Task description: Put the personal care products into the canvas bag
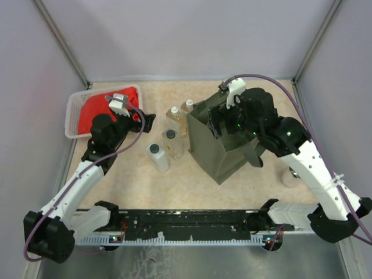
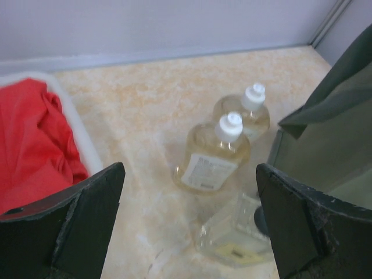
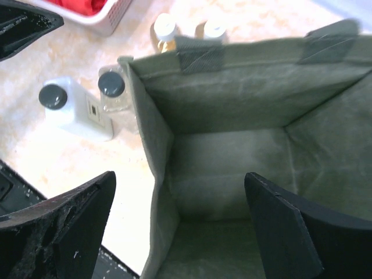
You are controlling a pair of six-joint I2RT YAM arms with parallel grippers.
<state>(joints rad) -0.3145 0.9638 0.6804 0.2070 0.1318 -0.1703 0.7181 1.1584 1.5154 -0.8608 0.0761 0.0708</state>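
Observation:
The olive canvas bag (image 1: 224, 152) stands upright right of centre, its mouth open, and the part of its inside (image 3: 232, 174) that shows holds nothing. My right gripper (image 1: 224, 121) (image 3: 180, 229) hovers open over the bag's left wall with nothing between its fingers. Four bottles stand left of the bag: two amber ones with white caps (image 1: 174, 118) (image 1: 188, 108) (image 2: 216, 156) (image 2: 249, 110), a clear one with a black cap (image 1: 171, 141) (image 2: 237, 232) (image 3: 112, 88), and a white one with a dark-grey cap (image 1: 157, 157) (image 3: 71, 110). My left gripper (image 1: 146, 122) (image 2: 189, 232) is open, just left of the bottles.
A white lattice basket (image 1: 74, 110) (image 3: 113, 16) holding a red cloth (image 1: 107, 104) (image 2: 29, 145) sits at the back left, beside my left arm. A small whitish object (image 1: 289, 176) lies near the right wall, partly behind my right arm.

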